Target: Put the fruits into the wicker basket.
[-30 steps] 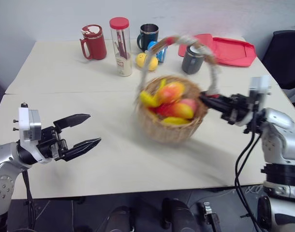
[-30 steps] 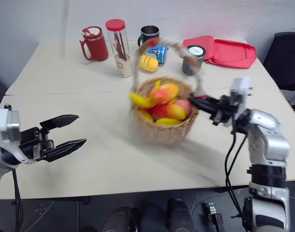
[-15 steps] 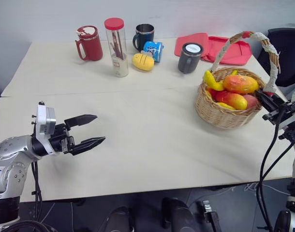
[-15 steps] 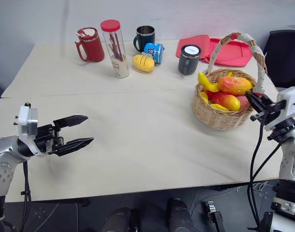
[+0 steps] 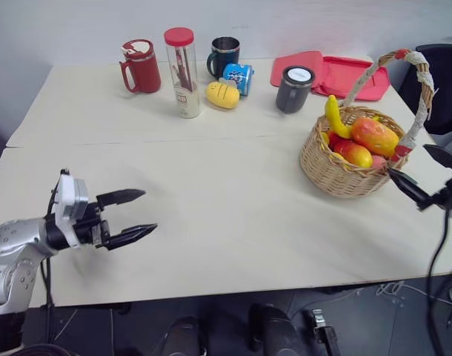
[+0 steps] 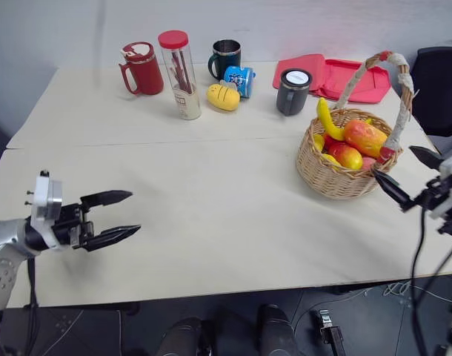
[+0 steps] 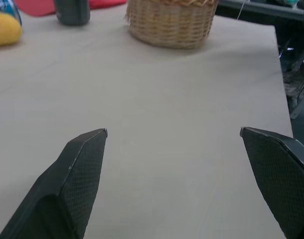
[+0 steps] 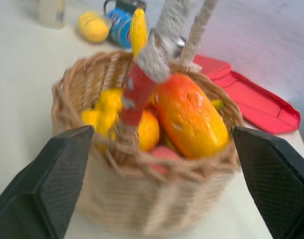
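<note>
The wicker basket [image 5: 343, 169] stands on the right side of the table, its cord-wrapped handle [image 5: 420, 78] arching over it. Inside lie the fruits: a yellow banana [image 5: 332, 117] standing on end, an orange-red mango [image 5: 374, 136] and another mango [image 5: 357, 154] beneath it. My right gripper [image 5: 407, 160] is open just to the right of the basket, its fingers apart from the handle's base. In the right wrist view the basket [image 8: 142, 199] and the mango [image 8: 189, 117] sit between the spread fingers. My left gripper [image 5: 149, 210] hangs open and empty over the table's front left.
Along the back of the table stand a red mug [image 5: 141, 65], a clear jar with a red lid [image 5: 183, 73], a dark mug [image 5: 224, 55], a blue can [image 5: 241, 76], a yellow toy [image 5: 223, 95], a grey cup [image 5: 294, 89] and a red tray [image 5: 337, 74].
The basket went from the table's middle to its right side, held by my right gripper. That gripper has since opened, let go of the handle and drawn back. My left gripper sank a little.
</note>
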